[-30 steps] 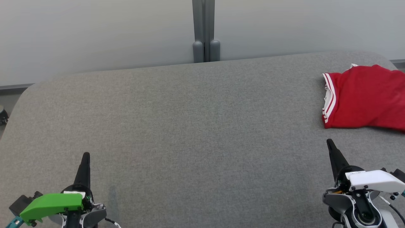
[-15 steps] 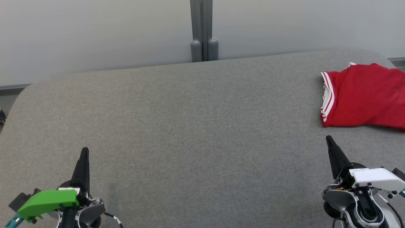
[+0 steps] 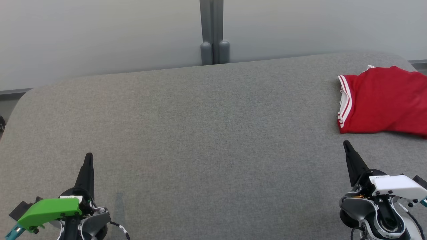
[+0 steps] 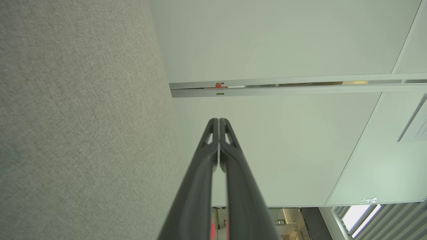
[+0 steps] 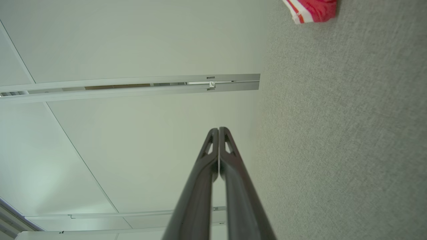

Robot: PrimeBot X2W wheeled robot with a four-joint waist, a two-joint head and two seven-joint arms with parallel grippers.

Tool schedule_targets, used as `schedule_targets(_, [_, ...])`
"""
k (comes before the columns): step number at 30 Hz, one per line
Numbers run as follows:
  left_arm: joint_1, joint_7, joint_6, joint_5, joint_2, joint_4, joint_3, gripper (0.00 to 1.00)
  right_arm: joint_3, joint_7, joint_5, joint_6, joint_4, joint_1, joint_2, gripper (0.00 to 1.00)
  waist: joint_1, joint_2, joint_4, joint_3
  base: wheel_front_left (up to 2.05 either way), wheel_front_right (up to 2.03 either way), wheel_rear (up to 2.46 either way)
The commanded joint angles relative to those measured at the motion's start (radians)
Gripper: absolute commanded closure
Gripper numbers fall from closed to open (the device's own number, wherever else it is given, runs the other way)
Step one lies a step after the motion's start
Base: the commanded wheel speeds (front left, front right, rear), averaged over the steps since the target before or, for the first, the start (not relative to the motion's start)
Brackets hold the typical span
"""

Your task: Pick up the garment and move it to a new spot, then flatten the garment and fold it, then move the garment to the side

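Red garment (image 3: 383, 100) at bench (image 3: 213, 133) right edge; left claw (image 3: 88, 156), right claw (image 3: 346, 144) clenched, empty: the right should open before pinching the hem.

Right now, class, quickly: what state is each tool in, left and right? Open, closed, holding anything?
Left tool: closed, holding nothing.
Right tool: closed, holding nothing; the red garment lies apart from it.

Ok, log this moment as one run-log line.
red garment: lying at right end of grey fabric table, ungripped | left pincer: shut, empty | right pincer: shut, empty, just short of garment
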Motion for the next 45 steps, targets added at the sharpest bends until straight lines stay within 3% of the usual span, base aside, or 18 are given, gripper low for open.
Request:
schedule_targets(1, [-0.012,0.004,-0.006,-0.003,0.007,0.001,0.002,1.00,-0.001,0.003,0.006,0.000,-0.004,-0.006,-0.004,1.00,0.0000,0.0000,0.000,0.000,0.00,0.00,0.00])
schedule_targets(45, [-0.012,0.003,-0.006,-0.003,0.007,0.001,0.002,1.00,-0.001,0.003,0.006,0.000,-0.004,-0.006,-0.004,1.00,0.0000,0.0000,0.000,0.000,0.00,0.00,0.00])
